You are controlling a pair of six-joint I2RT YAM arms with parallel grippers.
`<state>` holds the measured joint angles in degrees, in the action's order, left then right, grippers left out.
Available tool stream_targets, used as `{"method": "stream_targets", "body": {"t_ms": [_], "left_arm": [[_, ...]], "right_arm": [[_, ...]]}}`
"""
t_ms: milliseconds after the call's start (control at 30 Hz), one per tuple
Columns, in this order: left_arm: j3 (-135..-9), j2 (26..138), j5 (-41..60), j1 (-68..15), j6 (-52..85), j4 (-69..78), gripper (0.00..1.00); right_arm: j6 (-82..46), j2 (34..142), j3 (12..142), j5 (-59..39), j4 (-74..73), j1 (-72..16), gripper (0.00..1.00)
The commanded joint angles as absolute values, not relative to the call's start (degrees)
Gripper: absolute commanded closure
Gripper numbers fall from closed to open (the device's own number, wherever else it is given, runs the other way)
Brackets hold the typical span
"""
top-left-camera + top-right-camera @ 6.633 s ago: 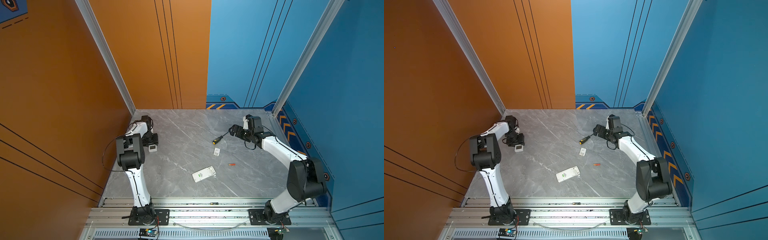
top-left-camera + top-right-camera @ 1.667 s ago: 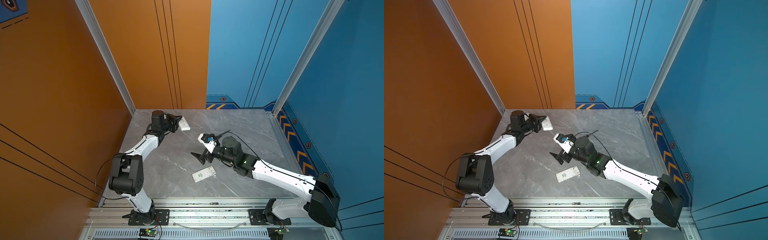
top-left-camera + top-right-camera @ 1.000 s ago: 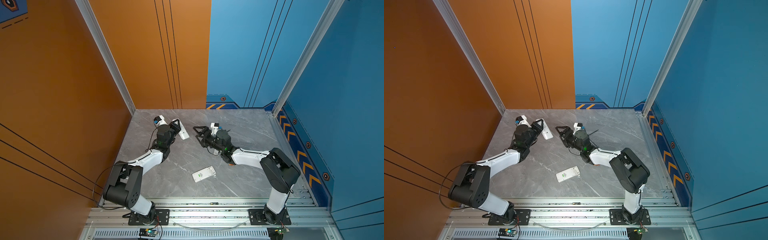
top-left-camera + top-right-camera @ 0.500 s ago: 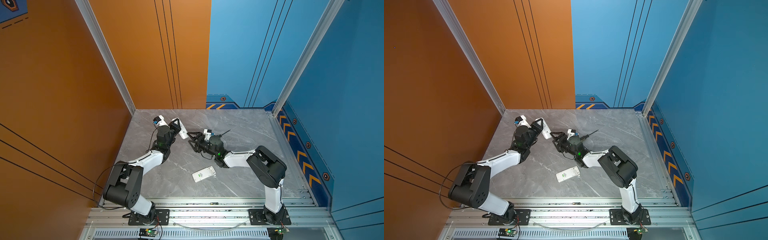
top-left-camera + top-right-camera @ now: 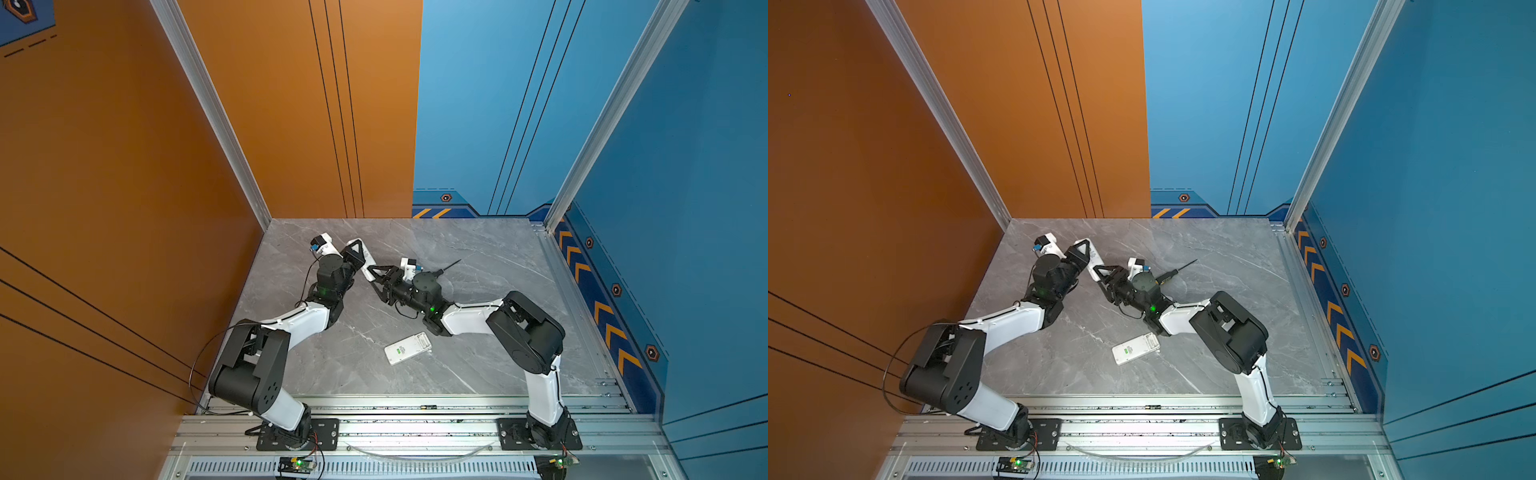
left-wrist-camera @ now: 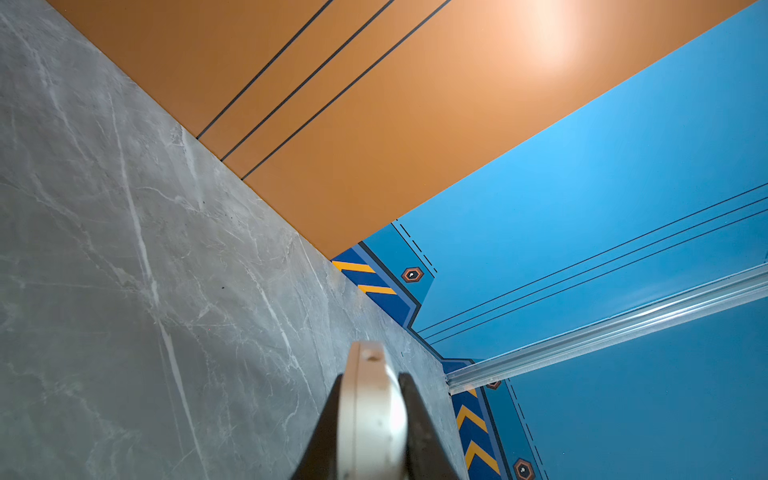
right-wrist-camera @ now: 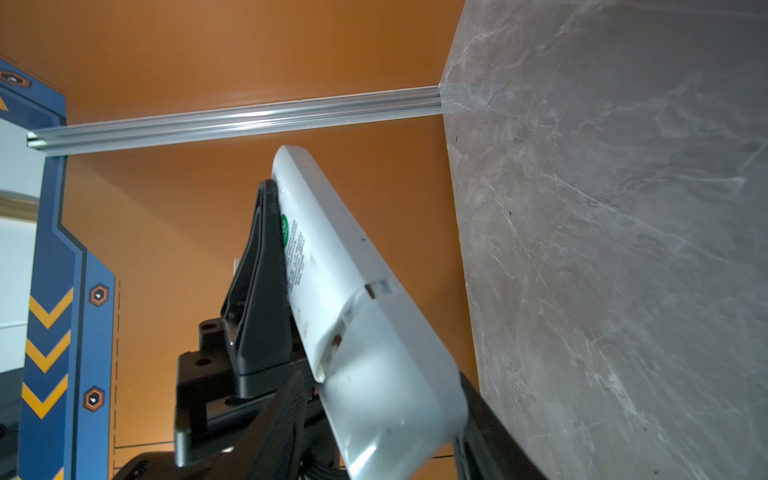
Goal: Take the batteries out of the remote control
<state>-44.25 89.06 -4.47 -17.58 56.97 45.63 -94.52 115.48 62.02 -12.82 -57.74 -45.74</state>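
My remote station: robot test cell, lab type. Evidence: orange panels (image 5: 124, 166), blue panels (image 5: 685, 166) with chevron stripes (image 5: 604, 309), aluminium corner posts (image 5: 212, 112), grey marble-look tabletop (image 5: 478, 249), arm bases (image 5: 297, 434) bolted to a slotted rail (image 5: 415, 432).

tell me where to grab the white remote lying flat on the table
Likely best: grip the remote across its narrow width near the middle, coming straight down from above. It lies flat on the table, so only its two long edges offer the jaws parallel faces.
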Motion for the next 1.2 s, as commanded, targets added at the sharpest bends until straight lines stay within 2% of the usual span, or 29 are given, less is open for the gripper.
{"method": "stream_targets", "body": {"t_ms": [0, 200, 300, 367, 1167], "left_arm": [[-43.8, 89.5, -5.5, -17.7, 56.4, 47.9, 1.0], [-43.9, 89.8, -5.0, -17.4, 56.0, 48.0, 1.0], [-44.0, 90.0, -4.6, -17.1, 55.9, 48.4, 1.0], [-44.1, 90.1, -4.4, -17.1, 55.2, 48.3, 1.0], [-42.4, 90.4, -4.9, -17.0, 52.7, 47.3, 1.0]], "right_arm": [[-94.3, 115.0, 60.3, -12.0, -59.0, -45.9, 0.5], [-94.6, 115.1, 59.1, -12.5, -59.4, -45.6, 0.68], [-94.5, 114.8, 58.9, -12.9, -59.3, -45.5, 0.71], [-93.9, 114.3, 58.7, -13.4, -58.9, -45.4, 0.77], [-91.5, 108.6, 55.7, -15.2, -53.7, -44.9, 0.69]]}}
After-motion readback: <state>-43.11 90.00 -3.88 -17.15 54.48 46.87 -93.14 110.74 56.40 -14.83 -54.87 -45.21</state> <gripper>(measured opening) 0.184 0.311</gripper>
